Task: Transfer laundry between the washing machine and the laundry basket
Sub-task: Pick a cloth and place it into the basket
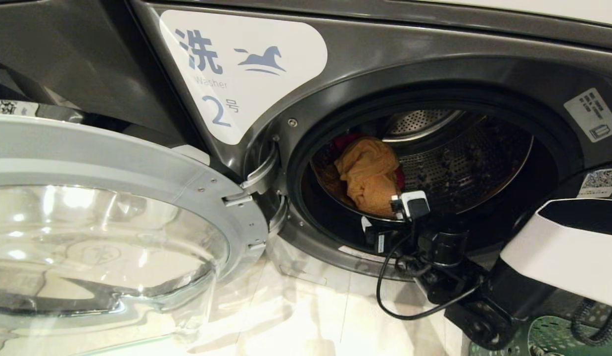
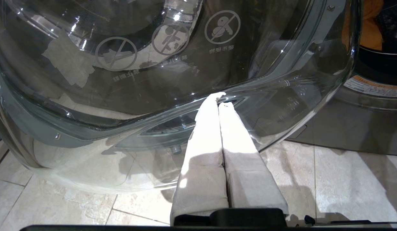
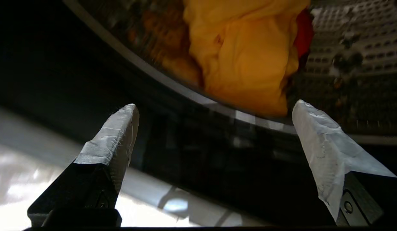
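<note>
Washer door (image 1: 113, 163): swung fully open at the far left of the head view, glass bowl facing out, hinged at the drum opening's left edge.

Left hand (image 2: 220, 102): parked low beside the door glass, fingers pressed together, holding nothing; well apart from the laundry and not visible in the head view.

Drum opening (image 1: 306, 148): dark ring right of the hinge, nothing blocking it.

Yellow garment (image 1: 369, 173): crumpled heap on the left part of the drum floor, just past the lip, a red item (image 1: 346, 141) peeking out behind it. No clear long axis; it bunches slightly taller than wide.

Right hand (image 1: 392, 217): at the lower rim of the opening, fingers spread wide, empty. In its wrist view the yellow garment (image 3: 246, 54) lies straight ahead, beyond the drum lip (image 3: 172, 86), centred between the fingertips (image 3: 126, 112). Judgement: the nearer hand by far; the reach runs forward and slightly up over the lip.

Laundry basket: a green perforated edge (image 1: 548, 336) at the lower right may be it; cannot confirm.
</note>
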You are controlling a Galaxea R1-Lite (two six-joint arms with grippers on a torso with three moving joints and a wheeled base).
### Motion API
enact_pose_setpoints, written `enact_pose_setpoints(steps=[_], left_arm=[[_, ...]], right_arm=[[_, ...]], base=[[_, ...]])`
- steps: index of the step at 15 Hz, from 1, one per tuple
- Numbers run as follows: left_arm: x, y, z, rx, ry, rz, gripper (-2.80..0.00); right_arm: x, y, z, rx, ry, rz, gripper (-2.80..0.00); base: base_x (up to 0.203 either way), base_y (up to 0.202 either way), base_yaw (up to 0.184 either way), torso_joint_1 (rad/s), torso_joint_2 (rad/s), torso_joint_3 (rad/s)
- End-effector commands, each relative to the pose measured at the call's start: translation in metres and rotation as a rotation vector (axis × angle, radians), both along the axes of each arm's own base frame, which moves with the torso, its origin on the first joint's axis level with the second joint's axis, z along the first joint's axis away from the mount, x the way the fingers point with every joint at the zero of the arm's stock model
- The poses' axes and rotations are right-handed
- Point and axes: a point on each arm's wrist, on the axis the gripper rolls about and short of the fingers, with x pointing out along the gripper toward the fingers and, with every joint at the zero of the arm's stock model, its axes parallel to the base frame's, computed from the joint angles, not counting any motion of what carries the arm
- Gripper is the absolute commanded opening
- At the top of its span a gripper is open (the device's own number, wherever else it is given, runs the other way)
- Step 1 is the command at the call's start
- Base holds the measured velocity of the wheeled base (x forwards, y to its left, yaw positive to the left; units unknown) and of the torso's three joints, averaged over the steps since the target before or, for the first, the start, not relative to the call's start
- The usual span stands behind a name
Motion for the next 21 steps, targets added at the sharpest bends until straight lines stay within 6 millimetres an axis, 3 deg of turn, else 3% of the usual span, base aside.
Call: enact_pose_setpoints(steps=[1,7,12,15,17,21], left_arm=[[0.003,0.0,-0.011,0.0,0.041,0.0,-2.8],[0.003,0.0,-0.011,0.0,0.041,0.0,-2.8],[0.003,0.0,-0.011,0.0,0.041,0.0,-2.8],[0.003,0.0,-0.011,0.0,0.041,0.0,-2.8],[0.003,0.0,-0.011,0.0,0.041,0.0,-2.8],[0.003,0.0,-0.011,0.0,0.041,0.0,-2.8]], right_arm=[[0.025,0.002,-0.011,0.005,-0.019,-0.035,0.0],[0.088,0.001,-0.01,0.021,-0.054,-0.113,0.0],[0.142,0.008,0.015,0.029,-0.055,-0.147,0.0],[0.175,0.002,0.022,0.013,-0.023,-0.182,0.0],[0.195,-0.017,0.006,-0.028,0.078,-0.22,0.0],[0.203,-0.035,-0.006,0.021,0.12,-0.181,0.0]], base=[[0.0,0.0,0.0,0.0,0.0,0.0],[0.0,0.0,0.0,0.0,0.0,0.0],[0.0,0.0,0.0,0.0,0.0,0.0],[0.0,0.0,0.0,0.0,0.0,0.0],[0.0,0.0,0.0,0.0,0.0,0.0],[0.0,0.0,0.0,0.0,0.0,0.0]])
